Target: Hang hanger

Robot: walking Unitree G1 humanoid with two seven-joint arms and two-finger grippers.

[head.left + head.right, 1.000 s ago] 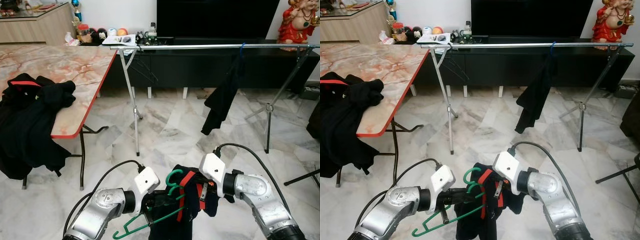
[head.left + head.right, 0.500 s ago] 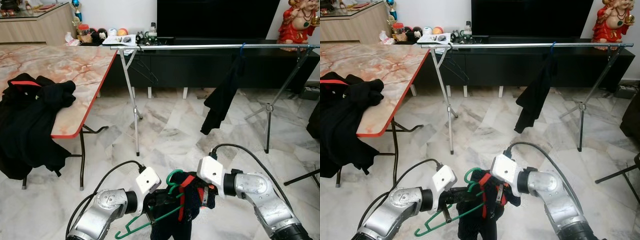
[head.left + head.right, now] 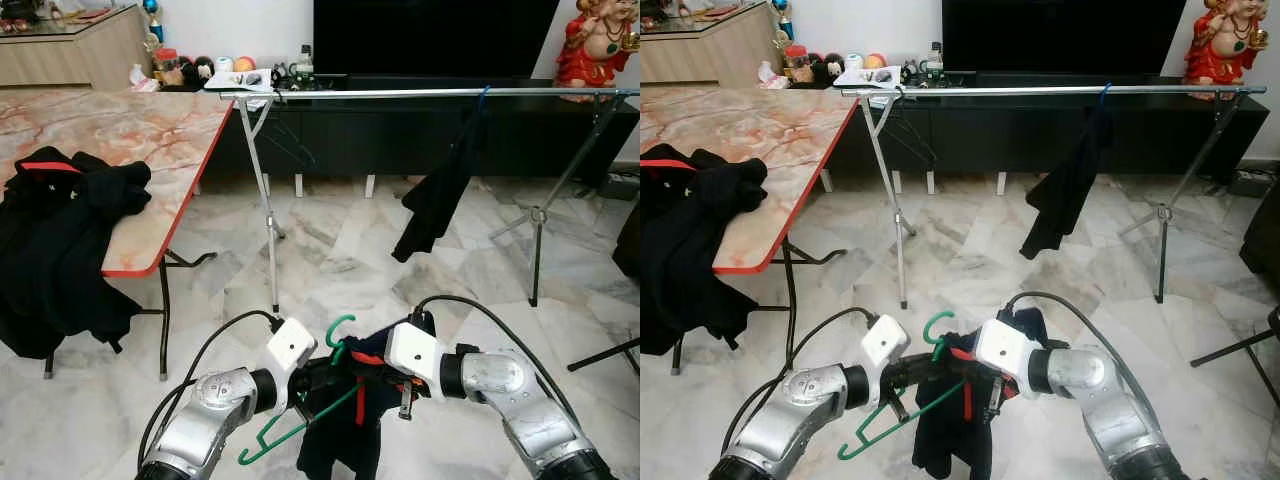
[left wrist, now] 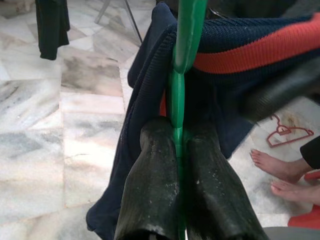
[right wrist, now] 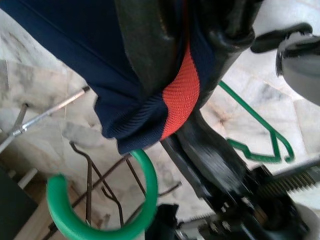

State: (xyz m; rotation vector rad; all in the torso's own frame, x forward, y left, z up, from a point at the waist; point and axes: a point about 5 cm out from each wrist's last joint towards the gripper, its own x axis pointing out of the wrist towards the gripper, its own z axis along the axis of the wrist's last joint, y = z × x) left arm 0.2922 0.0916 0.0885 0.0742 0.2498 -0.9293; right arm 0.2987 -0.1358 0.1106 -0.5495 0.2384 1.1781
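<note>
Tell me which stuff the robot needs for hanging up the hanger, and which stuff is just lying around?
Needed for the job:
- green hanger, pinched in the left claw
- dark jumper with the red stripe, pinched in the right claw
- metal clothes rail

Just lying around:
- black clothes heaped on the marble table
- red statue
- red hanger on the floor

Table [image 3: 150, 130] left; rack [image 3: 420, 94] ahead; hanger [image 3: 310, 420] between hands.
</note>
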